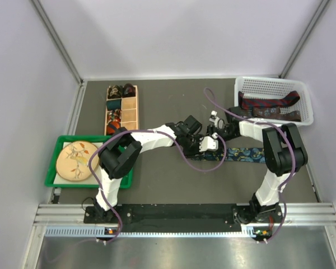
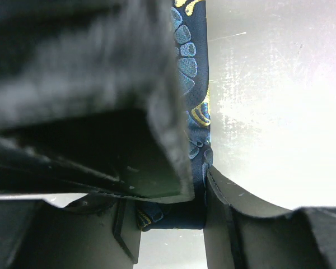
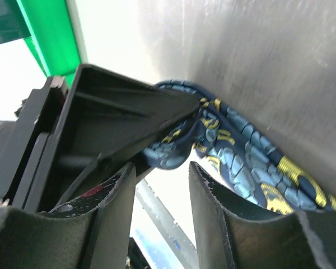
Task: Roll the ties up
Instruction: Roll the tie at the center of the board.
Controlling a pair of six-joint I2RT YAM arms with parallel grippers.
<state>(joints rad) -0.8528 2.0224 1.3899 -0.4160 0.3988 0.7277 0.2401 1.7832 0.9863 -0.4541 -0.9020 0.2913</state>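
While left gripper (image 2: 171,214) pinches blue tie (image 1: 245,155), right gripper (image 3: 161,168) parted, red ties (image 1: 269,104) in basket (image 1: 306,94), coils (image 1: 115,92) in box (image 1: 137,106)

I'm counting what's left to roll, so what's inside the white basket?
Dark red patterned ties lie unrolled in the white basket. They overlap, so their number and anything beneath them are hidden.

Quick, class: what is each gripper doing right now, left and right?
Left gripper: closed on the blue patterned tie.
Right gripper: open, holding nothing; the tie's folded end lies just off its fingertips.
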